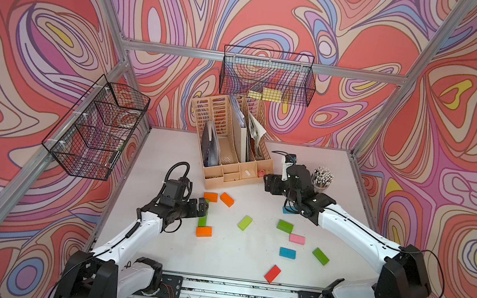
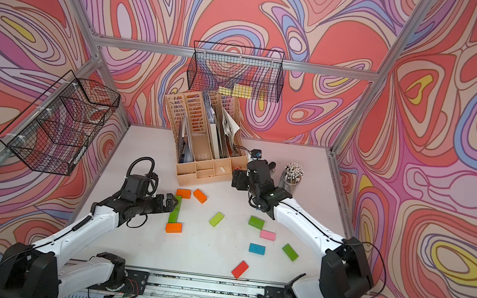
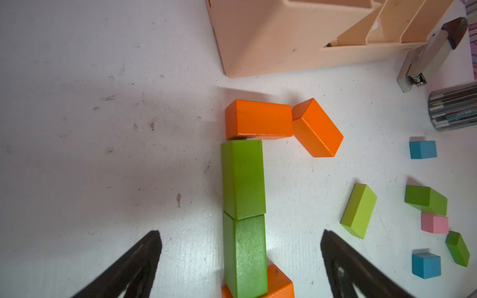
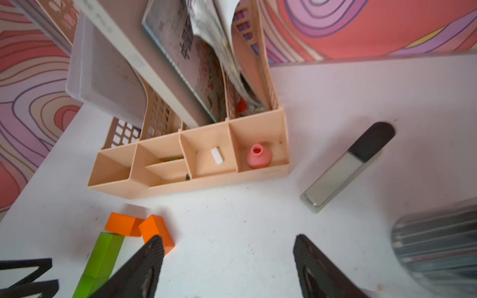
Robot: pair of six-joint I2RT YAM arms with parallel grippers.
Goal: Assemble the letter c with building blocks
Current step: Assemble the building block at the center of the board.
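Observation:
A partial letter lies on the white table: an orange block (image 1: 210,196) on top, two green blocks (image 3: 244,180) end to end below it, and another orange block (image 1: 204,231) at the foot. A tilted orange block (image 1: 227,199) touches the top one's corner. My left gripper (image 1: 204,209) is open, its fingers (image 3: 144,258) straddling the green column without touching it. My right gripper (image 1: 270,183) hangs open and empty near the organiser, over bare table (image 4: 228,240). Loose lime (image 1: 245,222), green (image 1: 284,226), pink (image 1: 296,239), blue (image 1: 287,252) and red (image 1: 272,274) blocks lie scattered to the right.
A beige desk organiser (image 1: 236,155) with files stands at the back. A grey and black stapler (image 4: 346,167) and a cup of pencils (image 1: 322,176) sit beside my right gripper. Wire baskets hang on the back wall (image 1: 267,75) and the left wall (image 1: 99,128).

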